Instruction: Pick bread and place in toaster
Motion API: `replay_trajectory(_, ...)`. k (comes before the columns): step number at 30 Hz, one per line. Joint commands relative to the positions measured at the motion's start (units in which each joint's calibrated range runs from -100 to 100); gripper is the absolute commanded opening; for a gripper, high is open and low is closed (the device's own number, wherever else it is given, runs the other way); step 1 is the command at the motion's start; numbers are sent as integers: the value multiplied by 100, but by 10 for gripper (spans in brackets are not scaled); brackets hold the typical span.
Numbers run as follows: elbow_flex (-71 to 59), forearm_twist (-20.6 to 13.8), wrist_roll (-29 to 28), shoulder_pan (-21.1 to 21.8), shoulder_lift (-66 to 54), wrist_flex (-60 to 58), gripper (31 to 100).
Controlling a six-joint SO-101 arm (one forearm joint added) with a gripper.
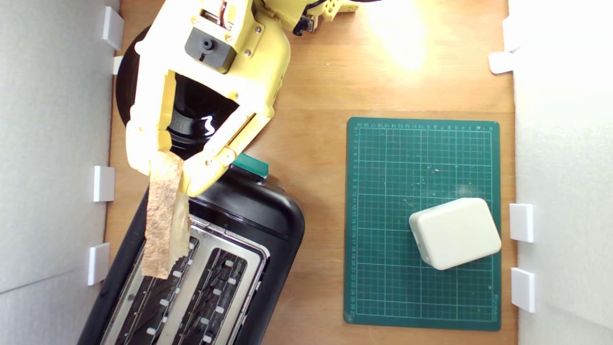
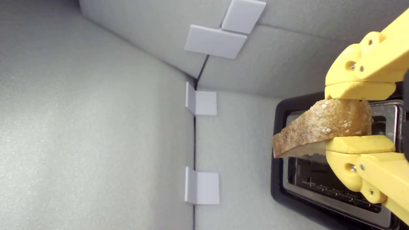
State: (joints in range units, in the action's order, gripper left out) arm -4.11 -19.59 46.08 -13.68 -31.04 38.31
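Nearest the exterior camera, the yellow claw [image 1: 165,170] is seen clamped on the bread [image 1: 163,225], which is held on edge above the toaster [image 1: 258,215], over the slot nearer the exterior view's left. The carrying step is judged to be almost done; the slice must next be lined up with that slot's length, lowered, and released. Further right, a black plate [image 1: 191,120] and the teal lever knob [image 1: 251,165] are seen, then a green cutting mat [image 1: 383,215] bearing a cream box [image 1: 455,232] on the tabletop [image 1: 316,72]. The mat's numerals are too small to be read; no brand is seen.
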Motion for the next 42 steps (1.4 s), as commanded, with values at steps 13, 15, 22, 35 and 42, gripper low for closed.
replay_trajectory(13,788,-54,145,-82,358,350,547)
replay_trajectory(15,788,-54,155,-146,392,359,547)
replay_trajectory(22,770,10,176,-356,458,359,547)
replay_trajectory(35,761,37,134,-300,541,623,547)
replay_trajectory(42,761,-8,45,-275,558,623,547)
